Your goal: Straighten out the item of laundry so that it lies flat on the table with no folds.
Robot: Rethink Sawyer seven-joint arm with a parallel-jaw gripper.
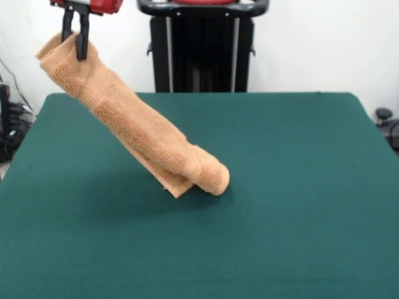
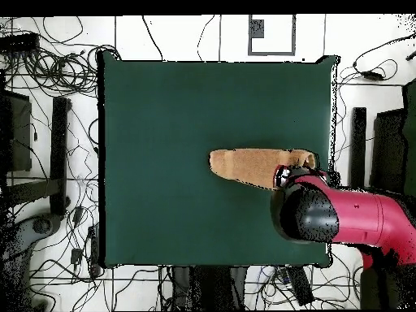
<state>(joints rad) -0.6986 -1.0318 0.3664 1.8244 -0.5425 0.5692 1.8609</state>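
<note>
The orange-tan towel (image 1: 134,124) hangs as a long bunched roll, slanting from the upper left down to the dark green table (image 1: 280,187). Its lower end rests folded on the felt near the table's middle. My gripper (image 1: 73,38) is at the top left, shut on the towel's upper end, holding it high above the table's left side. In the overhead view the towel (image 2: 248,165) stretches leftwards from under the red and black arm (image 2: 341,218), which hides the gripper. The woven bands show, but the white tag does not.
The robot's black pedestal (image 1: 202,47) stands behind the table's far edge. Cables (image 2: 49,73) and black stands lie on the floor around the table. A black object (image 1: 383,115) sits past the right edge.
</note>
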